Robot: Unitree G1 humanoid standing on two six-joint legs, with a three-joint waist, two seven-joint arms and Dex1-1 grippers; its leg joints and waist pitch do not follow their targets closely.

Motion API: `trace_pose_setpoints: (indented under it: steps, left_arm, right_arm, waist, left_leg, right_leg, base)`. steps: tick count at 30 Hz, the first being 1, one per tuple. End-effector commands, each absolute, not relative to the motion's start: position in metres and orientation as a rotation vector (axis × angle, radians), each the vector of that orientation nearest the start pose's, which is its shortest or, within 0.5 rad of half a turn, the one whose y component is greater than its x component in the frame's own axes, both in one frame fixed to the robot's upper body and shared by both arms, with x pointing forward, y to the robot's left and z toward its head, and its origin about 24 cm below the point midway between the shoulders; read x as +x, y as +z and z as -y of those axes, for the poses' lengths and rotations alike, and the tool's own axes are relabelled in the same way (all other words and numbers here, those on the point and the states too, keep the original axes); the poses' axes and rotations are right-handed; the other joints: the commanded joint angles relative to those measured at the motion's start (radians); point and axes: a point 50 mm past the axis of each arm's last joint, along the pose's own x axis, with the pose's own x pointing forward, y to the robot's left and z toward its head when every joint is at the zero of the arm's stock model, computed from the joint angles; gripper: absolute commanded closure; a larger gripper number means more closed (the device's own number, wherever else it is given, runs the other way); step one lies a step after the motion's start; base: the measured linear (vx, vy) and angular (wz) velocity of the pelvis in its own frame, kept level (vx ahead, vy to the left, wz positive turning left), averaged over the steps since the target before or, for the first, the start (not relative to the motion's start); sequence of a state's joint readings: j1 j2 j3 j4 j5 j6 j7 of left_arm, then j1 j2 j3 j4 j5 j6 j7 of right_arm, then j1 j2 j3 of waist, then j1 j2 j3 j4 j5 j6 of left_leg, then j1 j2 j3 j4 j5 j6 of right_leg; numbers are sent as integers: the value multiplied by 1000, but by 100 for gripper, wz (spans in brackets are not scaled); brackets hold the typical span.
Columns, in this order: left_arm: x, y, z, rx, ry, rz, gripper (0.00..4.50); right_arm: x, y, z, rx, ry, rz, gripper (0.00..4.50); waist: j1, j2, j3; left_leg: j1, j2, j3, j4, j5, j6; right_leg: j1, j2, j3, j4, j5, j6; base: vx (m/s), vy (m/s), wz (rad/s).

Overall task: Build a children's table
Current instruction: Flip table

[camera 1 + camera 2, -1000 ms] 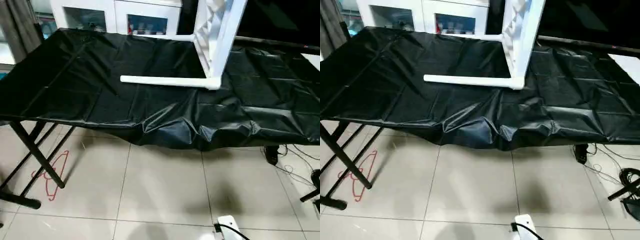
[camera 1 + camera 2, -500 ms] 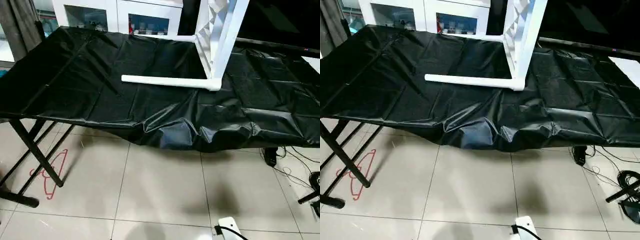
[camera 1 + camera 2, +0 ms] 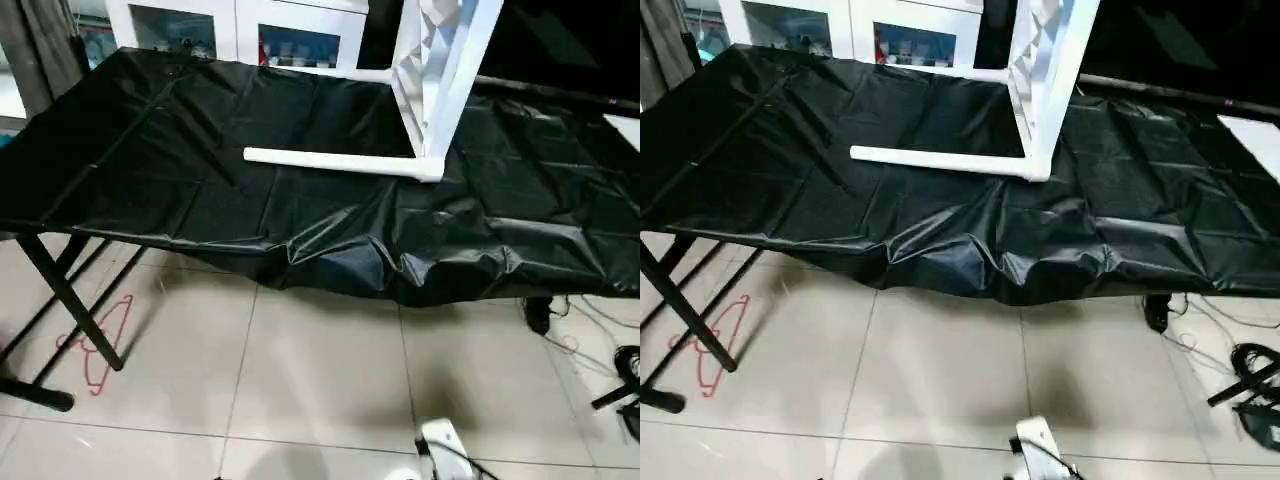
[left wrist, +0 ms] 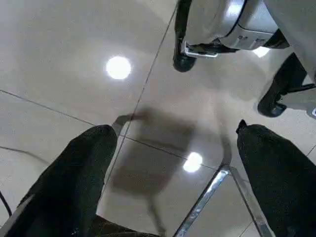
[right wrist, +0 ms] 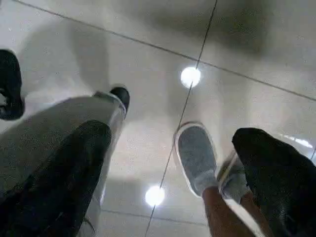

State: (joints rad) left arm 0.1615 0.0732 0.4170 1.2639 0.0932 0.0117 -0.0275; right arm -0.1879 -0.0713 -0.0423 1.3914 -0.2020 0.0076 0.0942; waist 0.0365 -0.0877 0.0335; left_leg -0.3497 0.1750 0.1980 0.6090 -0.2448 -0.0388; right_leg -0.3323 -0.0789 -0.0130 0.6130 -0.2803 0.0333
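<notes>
— Where was the children's table [image 3: 436, 70] at that point?

— Standing on its edge toward the far right of the black-covered counter [image 3: 150, 170], ribbed underside facing left. One white leg [image 3: 335, 163] stuck out from its lower corner and lay flat along the cloth; a second leg [image 3: 330, 72] showed higher up at the back. I couldn't make out the other two.

— And the robot?

— Nowhere near it. The left gripper [image 4: 173, 163] hung over the floor tiles [image 3: 320, 380], fingers spread wide, holding nothing. The right gripper [image 5: 173, 163] was the same, splayed and empty.

— So which step, would you say?

— Between steps, I judged. Next it would have to lift both arms up over the counter edge and reach well forward to the tabletop or a leg.

— Anything in the way?

— The cloth sagged in folds over the near edge. A person's shoe [image 5: 196, 158] stood on the tiles close below the right gripper, cables [image 3: 1240, 360] trailed on the floor at the right, and a white cabinet [image 3: 240, 25] stood behind the counter.
</notes>
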Motion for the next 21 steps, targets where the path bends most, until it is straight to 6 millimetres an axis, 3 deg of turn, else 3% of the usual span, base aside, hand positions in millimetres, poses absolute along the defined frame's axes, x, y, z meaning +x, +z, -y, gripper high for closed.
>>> trace_pose_setpoints:
  steps: [1,6,9,11,12,13,17,18,21]
  left_arm:
    - [181,-139,-175,20,-94,-956,6]
    - [187,-135,-176,0,-72,-901,6]
    - [192,-133,-176,0,-82,-883,6]
    - [194,-131,-177,4,-84,-880,6]
    - [195,-131,-177,7,-86,-879,6]
    - [196,-130,-178,16,-91,-879,6]
    - [199,-128,-184,40,-88,-863,6]
    - [200,-127,-187,46,-83,-857,6]
    - [201,-124,-196,66,-74,-847,6]
  right_arm:
    - [127,-164,176,-193,148,-1235,0]
    - [138,-160,175,-152,155,-1189,0]
    - [143,-159,164,-20,196,-1159,0]
    - [145,-158,161,2,213,-1142,0]
    - [146,-157,160,5,217,-1137,0]
    - [147,-157,159,5,223,-1132,0]
    - [145,-158,159,-28,222,-1142,0]
    - [145,-158,158,-28,216,-1141,0]
    - [145,-158,156,-33,205,-1139,0]
  waist:
    - [1,11,-14]
    - [-1,11,-15]
    - [1,17,-17]
    - [1,13,-17]
    - [1,17,-18]
    - [4,27,-18]
    - [6,31,-17]
    - [10,45,-17]
    - [11,44,-18]
  left_leg:
    - [15,90,-40,-103,-186,74]
    - [15,90,-40,-103,-186,65]
    - [13,91,-40,-100,-165,85]
    - [12,92,-39,-98,-147,98]
    - [14,92,-38,-98,-143,101]
    - [14,91,-40,-99,-142,98]
    - [15,90,-39,-101,-168,81]
    - [15,90,-42,-102,-172,76]
    - [13,88,-42,-101,-187,71]
  right_leg:
    - [-8,-89,37,-71,42,-269]
    - [-8,-90,38,-69,72,-270]
    - [-5,-92,39,-63,124,-279]
    - [-4,-91,37,-60,151,-287]
    - [-5,-90,36,-60,156,-293]
    - [-4,-92,36,-59,160,-297]
    - [-3,-90,35,-62,142,-304]
    - [-3,-91,36,-60,141,-304]
    - [-1,-91,36,-61,143,-305]
  base:
    - [0,0,0]
    - [0,0,0]
    - [0,0,0]
    - [0,0,0]
    - [0,0,0]
    - [0,0,0]
    - [0,0,0]
    - [0,0,0]
    - [0,0,0]
